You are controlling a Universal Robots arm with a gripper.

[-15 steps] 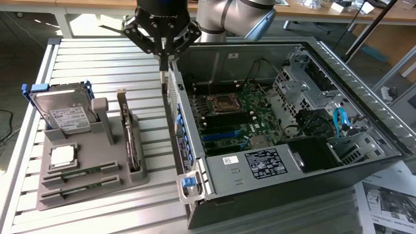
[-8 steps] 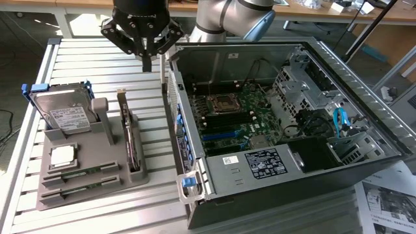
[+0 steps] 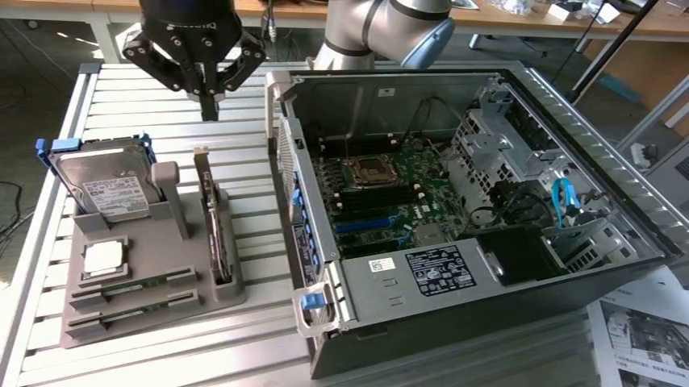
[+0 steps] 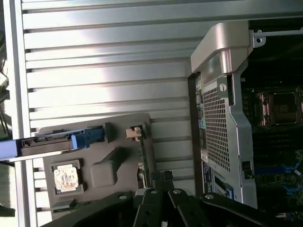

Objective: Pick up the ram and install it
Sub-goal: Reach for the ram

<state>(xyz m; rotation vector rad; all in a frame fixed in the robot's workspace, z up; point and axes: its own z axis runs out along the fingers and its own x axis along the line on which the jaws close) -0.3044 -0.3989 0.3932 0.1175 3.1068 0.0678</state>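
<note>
Exterior view: fingers (image 3: 209,103) clenched, empty, hovering over the table (image 3: 119,113); ram (image 3: 135,284) lies well apart toward the camera, long axis across the tray (image 3: 140,329).

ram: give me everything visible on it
Two ram sticks show: thin green strips standing on edge in the two end slots of the grey holder, parallel, beside the processor. Mostly their top edges show; chips cannot be made out. Nothing but the holder touches them; the gripper, jaws shut, hangs well apart.

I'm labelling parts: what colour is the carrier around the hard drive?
Blue. The carrier around the hard drive shows best in the exterior view.
</note>
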